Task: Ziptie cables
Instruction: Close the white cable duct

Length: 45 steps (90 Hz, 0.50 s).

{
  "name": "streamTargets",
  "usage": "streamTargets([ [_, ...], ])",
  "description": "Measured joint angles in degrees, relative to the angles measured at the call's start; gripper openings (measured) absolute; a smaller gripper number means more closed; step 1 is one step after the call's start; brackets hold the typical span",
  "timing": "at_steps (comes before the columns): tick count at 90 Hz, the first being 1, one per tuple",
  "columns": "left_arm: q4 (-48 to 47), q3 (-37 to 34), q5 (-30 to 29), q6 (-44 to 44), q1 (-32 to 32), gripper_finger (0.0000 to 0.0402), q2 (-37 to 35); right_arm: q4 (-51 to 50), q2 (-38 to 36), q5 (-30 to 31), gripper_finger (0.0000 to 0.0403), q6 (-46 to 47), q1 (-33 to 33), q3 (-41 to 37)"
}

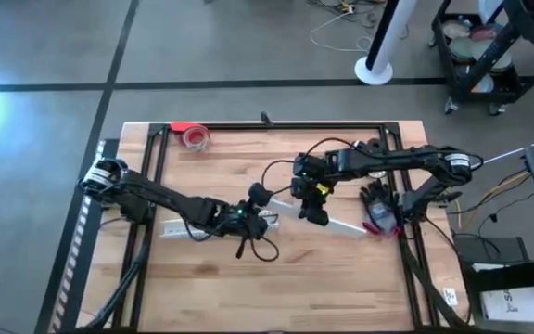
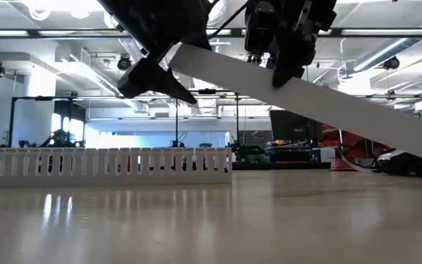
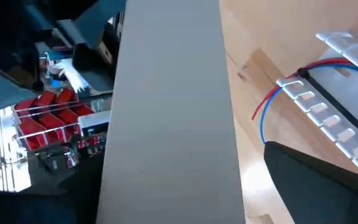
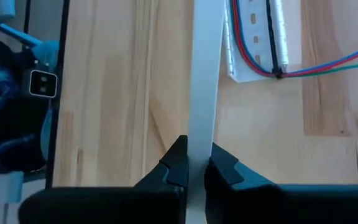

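Right gripper clamped on white cover strip (image 4: 205,74), left open around its end; next likely lowering onto slotted duct (image 4: 253,43) over cables (image 4: 260,59)

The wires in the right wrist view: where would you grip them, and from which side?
Grip the loose wires past the slotted duct end, from above: there they run free over the table, elsewhere between walls. Right gripper pinches the white strip.
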Motion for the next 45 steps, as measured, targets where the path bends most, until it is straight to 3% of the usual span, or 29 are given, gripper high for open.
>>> streamTargets([
  [13, 2.23, -0.04, -3.12, 1.23, -0.33, 0.0351, -0.48, 0.27, 1.13, -0.06, 0.0003, 0.51, -0.03, -0.19],
  [45, 3.2, -0.17, -0.01, 3.93, -1.36, 0.0351, -0.59, -1.39, 1.74, -0.42, 0.0003, 2.63, -0.46, -0.27],
])
